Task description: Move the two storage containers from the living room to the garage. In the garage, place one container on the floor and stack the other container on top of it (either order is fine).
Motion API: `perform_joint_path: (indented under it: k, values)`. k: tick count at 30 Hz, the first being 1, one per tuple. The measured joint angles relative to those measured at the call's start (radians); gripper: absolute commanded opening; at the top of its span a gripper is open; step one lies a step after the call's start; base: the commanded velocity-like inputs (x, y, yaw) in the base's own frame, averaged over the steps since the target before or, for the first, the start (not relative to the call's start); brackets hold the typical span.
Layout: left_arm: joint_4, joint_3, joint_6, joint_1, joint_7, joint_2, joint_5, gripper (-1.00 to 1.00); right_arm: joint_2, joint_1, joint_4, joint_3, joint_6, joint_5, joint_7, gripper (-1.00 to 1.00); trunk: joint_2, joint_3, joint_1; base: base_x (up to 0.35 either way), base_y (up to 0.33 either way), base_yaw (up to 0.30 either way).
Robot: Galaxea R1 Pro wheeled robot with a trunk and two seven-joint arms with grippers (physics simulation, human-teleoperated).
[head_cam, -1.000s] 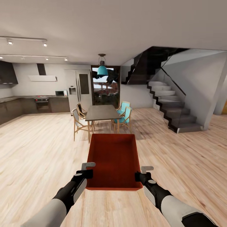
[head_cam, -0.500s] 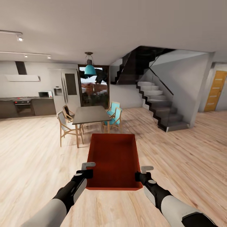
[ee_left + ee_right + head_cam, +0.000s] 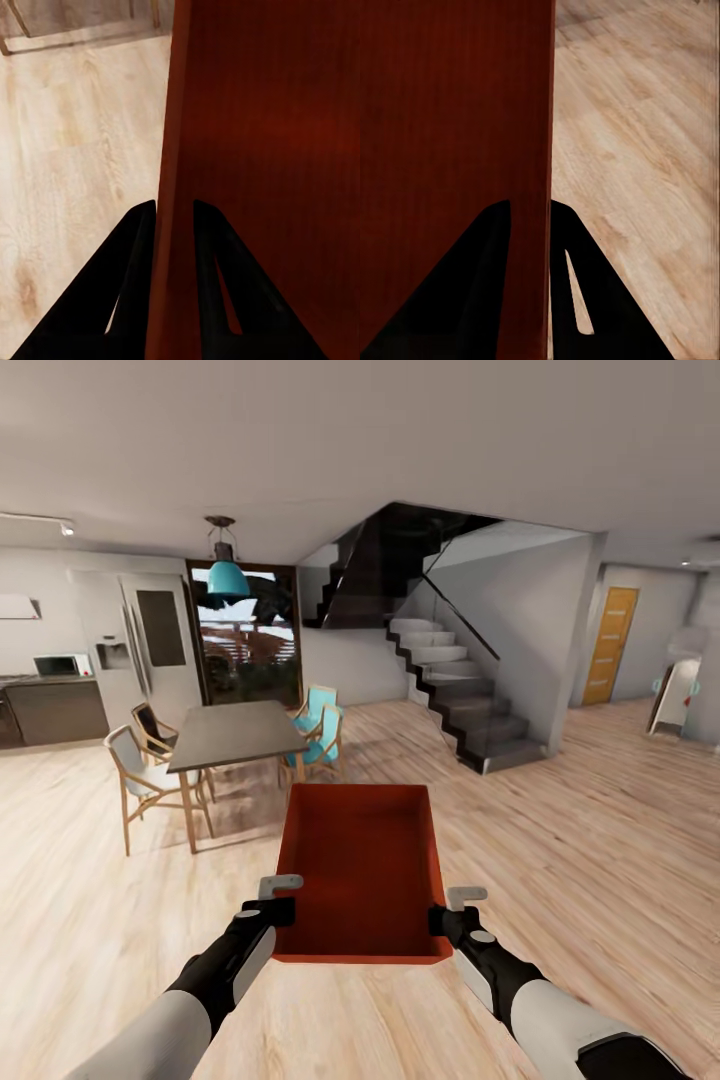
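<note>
One orange-red storage container [image 3: 362, 868] hangs in front of me over light wood planks, held level between both arms. My left gripper [image 3: 276, 908] is shut on its left wall near the close corner. In the left wrist view the dark fingers [image 3: 139, 247] pinch the storage container wall [image 3: 171, 187]. My right gripper [image 3: 446, 915] is shut on the right wall, and the right wrist view has that storage container wall [image 3: 540, 150] between its fingers [image 3: 566, 255]. The open top shows a bare inside.
A dark dining table [image 3: 235, 732] with wooden and teal chairs [image 3: 318, 732] stands ahead to the left. A dark staircase [image 3: 455, 690] rises ahead right, with an orange door [image 3: 610, 645] beyond it. Kitchen units and a fridge [image 3: 140, 650] line the far left wall.
The whole view has swung to the right: table and kitchen slid left, the orange door came in at the right. The container and both grippers keep the same place before me.
</note>
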Motion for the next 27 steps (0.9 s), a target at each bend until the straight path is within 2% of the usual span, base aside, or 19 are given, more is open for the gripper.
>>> perform_joint_path:
  k: [12,27]
  values:
    - [0.000,-0.001,0.000,0.000,0.000,0.000,0.001,-1.00,-0.001,0.000,0.000,0.001,0.000,-0.001,0.000,-1.00,0.000,0.000,0.000,0.322,0.000,-0.283]
    - [0.000,-0.002,0.001,0.001,0.001,0.000,0.005,-1.00,-0.002,0.000,-0.001,0.001,0.005,0.002,0.002,-1.00,0.000,0.000,0.000,0.322,0.000,-0.028]
